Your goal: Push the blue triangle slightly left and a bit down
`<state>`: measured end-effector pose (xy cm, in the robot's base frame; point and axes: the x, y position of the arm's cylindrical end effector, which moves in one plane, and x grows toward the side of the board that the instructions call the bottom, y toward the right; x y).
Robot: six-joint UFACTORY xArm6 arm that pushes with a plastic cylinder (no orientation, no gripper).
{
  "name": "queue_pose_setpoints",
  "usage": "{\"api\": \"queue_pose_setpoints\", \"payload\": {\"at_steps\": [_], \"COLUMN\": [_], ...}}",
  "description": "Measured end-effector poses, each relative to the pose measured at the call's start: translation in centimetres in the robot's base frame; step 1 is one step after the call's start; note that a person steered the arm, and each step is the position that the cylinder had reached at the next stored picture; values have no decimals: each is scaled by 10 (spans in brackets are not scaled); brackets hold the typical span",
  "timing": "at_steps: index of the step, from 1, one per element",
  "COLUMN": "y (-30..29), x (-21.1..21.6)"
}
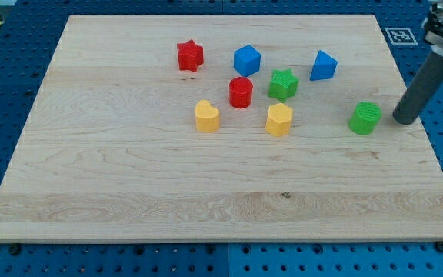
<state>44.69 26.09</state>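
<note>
The blue triangle (323,66) sits near the tabletop's (129,177) upper right part; to its left stand the green star (282,85) and the blue cube (247,60); below it toward the view's right is the green cylinder (365,118); my tip (404,120) rests just right of that cylinder, well apart from the triangle; there is no hand, only the rod; farther left lie the red cylinder (241,92), yellow hexagon (279,120), yellow heart (206,116) and red star (190,55).

The rod (425,81) is cut off above by the view's right edge.
</note>
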Motion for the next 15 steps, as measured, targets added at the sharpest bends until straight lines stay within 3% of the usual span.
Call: {"api": "queue_pose_setpoints", "payload": {"at_steps": [2,4,5,7,10,12,15], "y": [-51,-35,-22,-27,-64,-59,-126], "x": [0,-1,-20,-105,-114,-87,-105]}}
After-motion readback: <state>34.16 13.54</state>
